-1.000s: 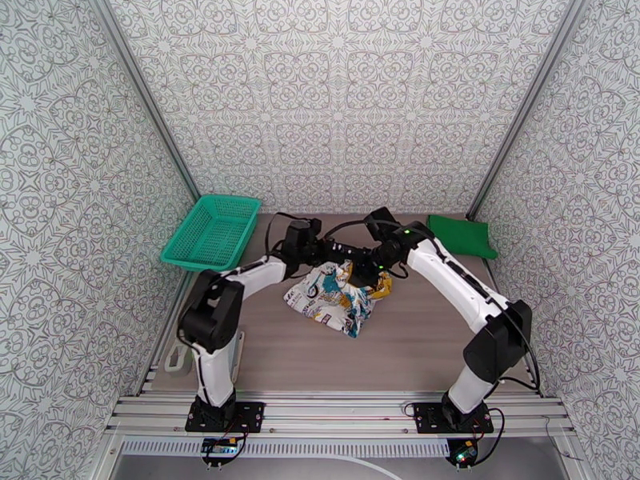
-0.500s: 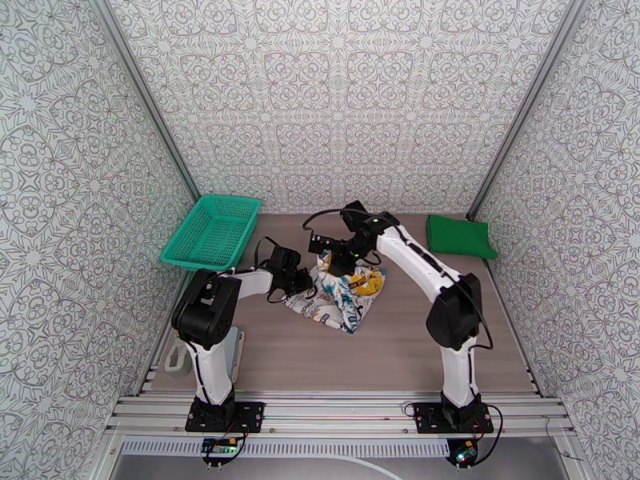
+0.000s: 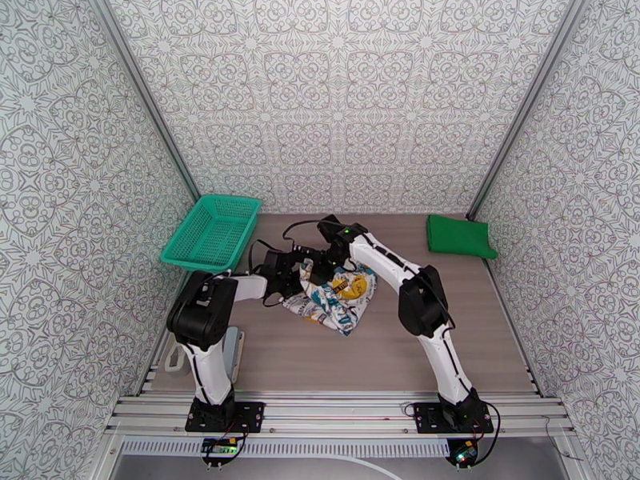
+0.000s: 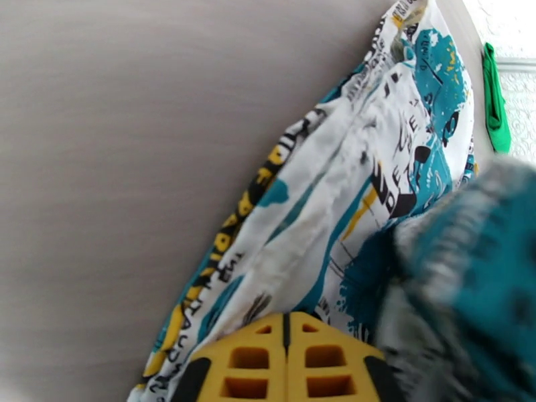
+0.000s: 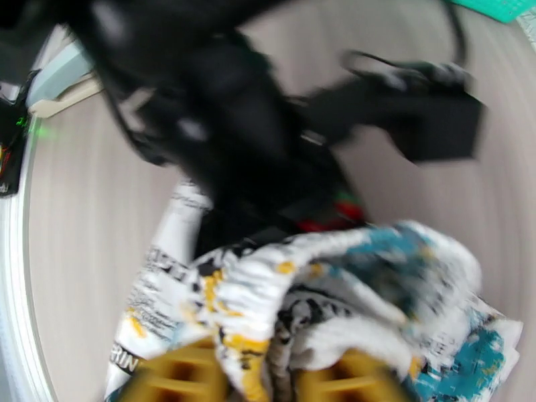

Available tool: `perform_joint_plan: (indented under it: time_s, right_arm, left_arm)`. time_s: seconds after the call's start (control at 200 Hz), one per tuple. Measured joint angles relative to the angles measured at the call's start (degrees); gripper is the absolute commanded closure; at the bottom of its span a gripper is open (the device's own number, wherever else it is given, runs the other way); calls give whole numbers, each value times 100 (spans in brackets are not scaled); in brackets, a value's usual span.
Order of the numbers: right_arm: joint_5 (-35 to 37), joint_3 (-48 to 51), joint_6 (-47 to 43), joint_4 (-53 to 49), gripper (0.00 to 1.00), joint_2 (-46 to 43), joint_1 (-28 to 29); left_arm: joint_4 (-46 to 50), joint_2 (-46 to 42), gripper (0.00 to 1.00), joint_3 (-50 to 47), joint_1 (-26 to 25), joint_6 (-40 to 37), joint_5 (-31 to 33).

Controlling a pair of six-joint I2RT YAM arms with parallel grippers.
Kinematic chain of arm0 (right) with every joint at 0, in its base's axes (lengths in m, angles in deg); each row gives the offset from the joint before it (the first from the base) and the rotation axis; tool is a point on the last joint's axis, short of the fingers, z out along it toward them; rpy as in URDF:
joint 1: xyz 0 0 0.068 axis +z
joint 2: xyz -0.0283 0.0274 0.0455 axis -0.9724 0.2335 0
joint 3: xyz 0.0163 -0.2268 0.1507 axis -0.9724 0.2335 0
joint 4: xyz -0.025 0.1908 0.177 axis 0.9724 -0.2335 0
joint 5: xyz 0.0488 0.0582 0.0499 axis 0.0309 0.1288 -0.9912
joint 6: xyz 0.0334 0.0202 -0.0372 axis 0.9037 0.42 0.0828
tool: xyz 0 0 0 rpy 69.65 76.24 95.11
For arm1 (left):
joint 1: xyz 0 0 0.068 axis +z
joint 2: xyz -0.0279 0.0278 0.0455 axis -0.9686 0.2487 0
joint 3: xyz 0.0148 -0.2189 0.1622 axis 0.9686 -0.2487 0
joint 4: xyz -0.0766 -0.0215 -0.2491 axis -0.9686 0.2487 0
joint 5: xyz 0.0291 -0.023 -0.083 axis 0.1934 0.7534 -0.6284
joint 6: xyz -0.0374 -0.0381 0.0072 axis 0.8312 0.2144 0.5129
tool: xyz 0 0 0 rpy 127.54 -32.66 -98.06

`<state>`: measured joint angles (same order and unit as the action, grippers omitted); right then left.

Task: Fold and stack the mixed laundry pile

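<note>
- The green shirt [image 3: 458, 236] lies folded at the bench's [image 3: 400, 354] far right corner, so that half looks done.
- The printed garment [image 3: 336, 302] sits crumpled mid-bench, not yet folded or stacked.
- The left hand [image 4: 288, 343] is pinched on the garment's edge. The right hand [image 5: 268, 380] stands spread, with cloth bunched loosely between its fingers.
- The print carries black lettering, but no whole word is readable.

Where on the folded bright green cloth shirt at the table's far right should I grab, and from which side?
Probably its left edge, from above on the open-table side. The folded bright green cloth shirt lies flat as a rectangle, its right end close to the side wall, so the left and near edges look freest to pinch.
</note>
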<state>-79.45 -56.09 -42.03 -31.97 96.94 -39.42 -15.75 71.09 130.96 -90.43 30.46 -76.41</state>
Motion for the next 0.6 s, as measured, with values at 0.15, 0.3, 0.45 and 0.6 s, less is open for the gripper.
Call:
perform_joint_plan:
  time_s: [0.15, 0.3, 0.45, 0.6]
  right_arm:
    - [468, -81, 369, 319, 1, -4, -72]
    - [568, -33, 699, 284, 1, -232, -116]
    - [767, 789, 1460, 470, 1, -1316, -199]
    - [966, 2168, 2031, 953, 1, -2566, -581]
  left_arm:
    - [343, -286, 100, 11, 111, -109, 83]
    - [772, -601, 100, 105, 205, -269, 208]
    - [1294, -1163, 100, 260, 509, -549, 433]
    - [1843, -1932, 100, 369, 826, -872, 669]
